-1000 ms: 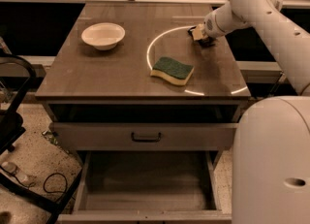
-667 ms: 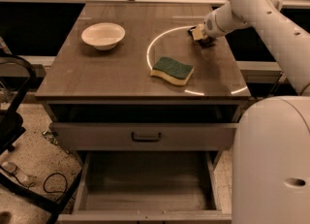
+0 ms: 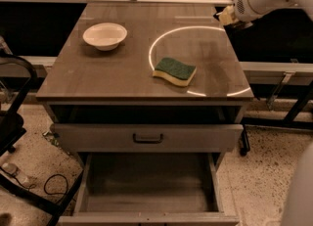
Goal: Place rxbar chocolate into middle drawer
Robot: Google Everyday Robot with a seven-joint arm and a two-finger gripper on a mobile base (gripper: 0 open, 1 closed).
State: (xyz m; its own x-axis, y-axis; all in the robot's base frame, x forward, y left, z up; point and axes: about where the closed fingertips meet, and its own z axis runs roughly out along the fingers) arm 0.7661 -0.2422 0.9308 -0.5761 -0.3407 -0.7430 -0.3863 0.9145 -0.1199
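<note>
Rxbar chocolate cannot be made out and is probably hidden at the gripper [image 3: 226, 18], off the table's [image 3: 122, 76] far right corner; its grip cannot be told. The middle drawer [image 3: 146, 183] lies open below, ready for it.

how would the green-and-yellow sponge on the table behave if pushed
The green-and-yellow sponge lies flat, so it probably slides, not rolls. Its foam look suggests light, squashy. The gripper hangs off at the far right edge of the table.
</note>
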